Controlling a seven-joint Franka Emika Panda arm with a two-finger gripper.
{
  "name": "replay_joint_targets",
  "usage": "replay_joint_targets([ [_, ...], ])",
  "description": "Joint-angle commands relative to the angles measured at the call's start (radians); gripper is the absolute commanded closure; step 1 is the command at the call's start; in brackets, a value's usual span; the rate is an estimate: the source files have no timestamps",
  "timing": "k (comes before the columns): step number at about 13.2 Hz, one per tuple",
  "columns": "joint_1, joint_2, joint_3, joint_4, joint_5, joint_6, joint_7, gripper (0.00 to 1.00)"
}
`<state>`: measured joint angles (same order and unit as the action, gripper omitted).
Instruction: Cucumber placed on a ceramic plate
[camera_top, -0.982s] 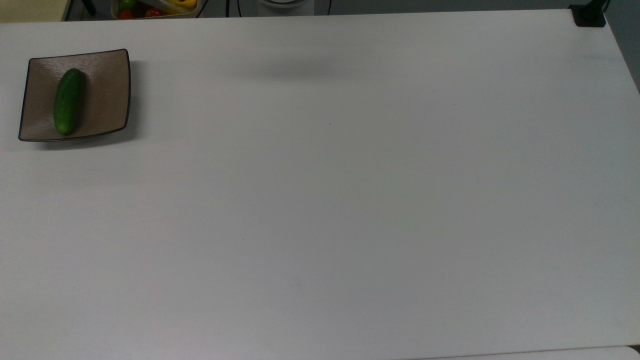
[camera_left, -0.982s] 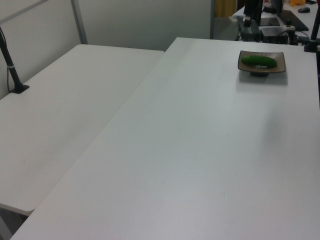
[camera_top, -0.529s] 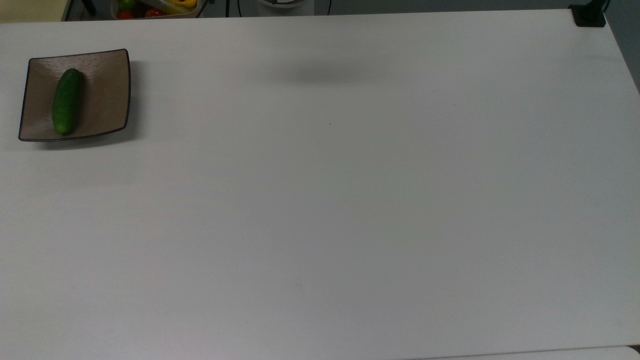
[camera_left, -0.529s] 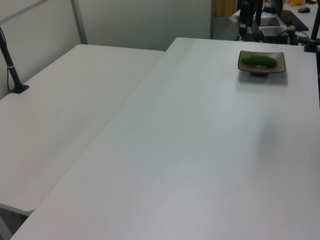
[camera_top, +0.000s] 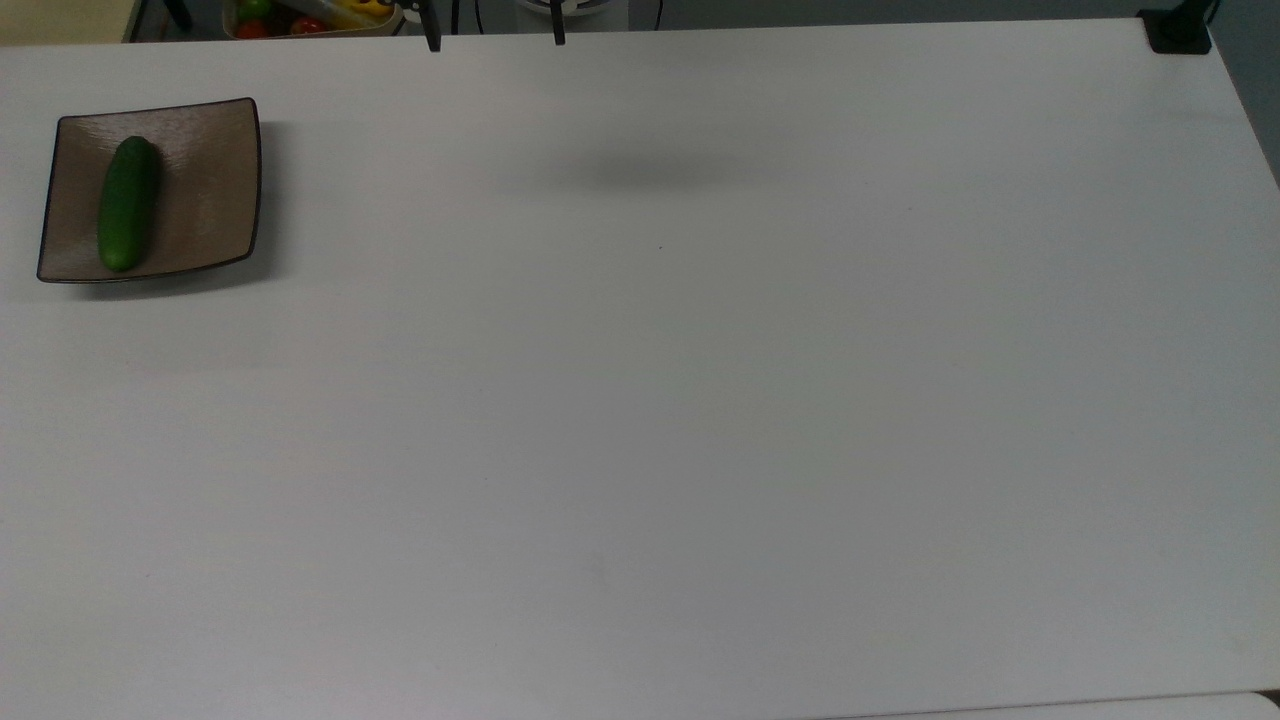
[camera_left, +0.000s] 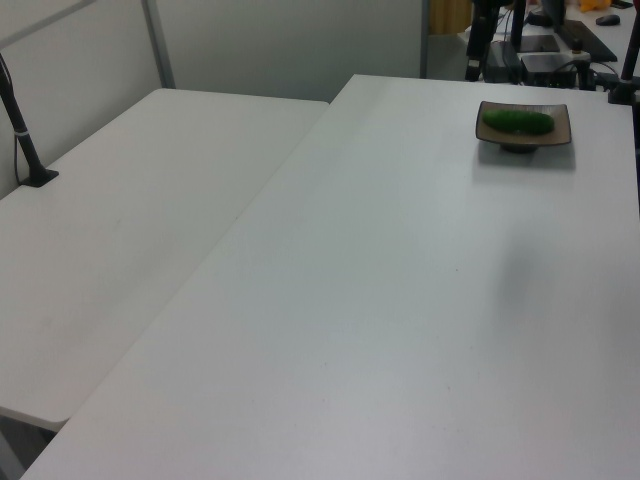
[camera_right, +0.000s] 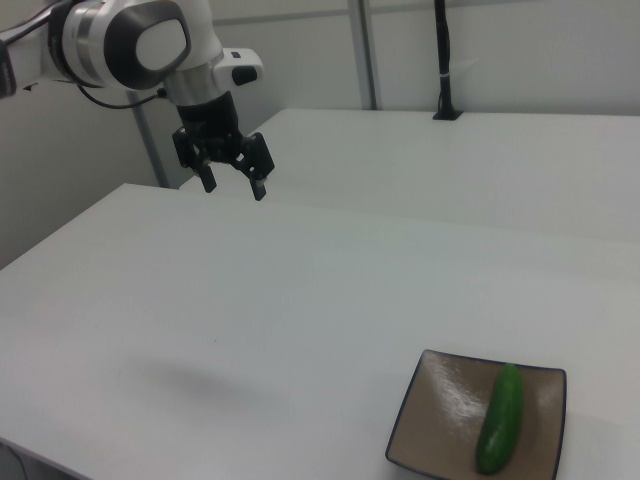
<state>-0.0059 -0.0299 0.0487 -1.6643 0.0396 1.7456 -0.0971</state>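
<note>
We saw the gripper (camera_right: 234, 183) hanging high above the white table (camera_right: 250, 320) in the right view, its two black fingers (camera_right: 259, 186) spread wide with nothing between them, at about ten o'clock from the plate. In the top view the two fingertips (camera_top: 432, 40) poked in at the table's far edge, well apart from each other. The white arm (camera_right: 130, 40) reached in from the right view's upper left.

The table was a broad, plain white surface; a soft grey shadow (camera_top: 650, 172) lay on it in the top view. A second white table (camera_left: 120, 230) stood alongside, touching it edge to edge in the left view, with a black pole (camera_left: 22, 130) on a clamped base at its far side and pale partition walls behind. Beyond the top view's upper edge sat a container of coloured vegetables (camera_top: 300, 15), and a black clamp (camera_top: 1178, 35) gripped the table corner at two o'clock.

The ceramic plate (camera_top: 215, 180) sat near the top view's upper left corner, at about ten o'clock from the table's middle. The cucumber (camera_top: 126, 204) lay flat in its left half, long axis running twelve to six in the top view.
</note>
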Motion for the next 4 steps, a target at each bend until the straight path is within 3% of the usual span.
replay_joint_targets([
  [1, 0.010, -0.004, -0.010, -0.018, 0.005, 0.026, -0.039, 0.00],
  [4, 0.010, -0.005, -0.010, -0.017, 0.005, 0.025, -0.033, 0.00],
])
